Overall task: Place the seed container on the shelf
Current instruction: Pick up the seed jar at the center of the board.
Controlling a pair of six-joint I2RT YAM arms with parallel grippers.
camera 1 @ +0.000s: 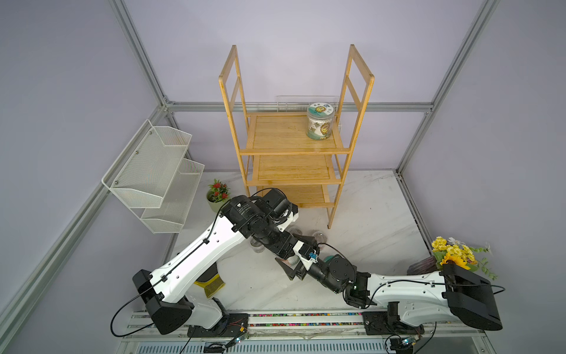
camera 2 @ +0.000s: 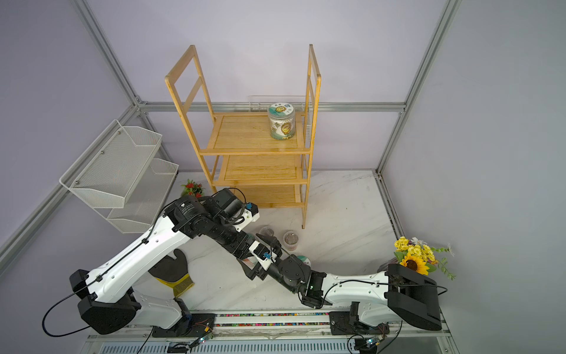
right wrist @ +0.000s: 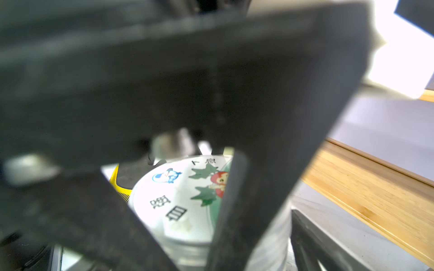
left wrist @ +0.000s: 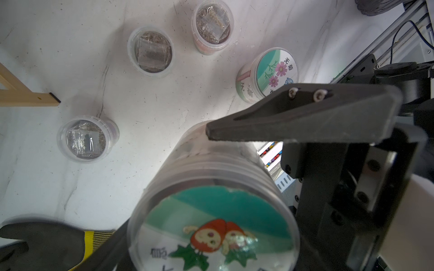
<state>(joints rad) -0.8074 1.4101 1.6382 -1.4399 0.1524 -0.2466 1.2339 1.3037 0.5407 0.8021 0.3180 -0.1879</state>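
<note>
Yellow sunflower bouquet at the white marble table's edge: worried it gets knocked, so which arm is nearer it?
Right. The right arm's black elbow sits beside the bouquet in both top views; the left arm is across the table.

Both top views: bright, even, diffuse overhead light. My arms throw soft shadows on the marble surface point(camera 1: 367, 214), and the frame bars point(camera 1: 137, 52) splay with wide-angle stretch toward the corners. Left wrist view: the seed container point(left wrist: 216, 230) in my left gripper point(left wrist: 168, 178) is soft-focused, with sheen on its lid; the surface beyond is sharp. Right wrist view: dark, heavily blurred foreground and a blown-out white patch.
</note>
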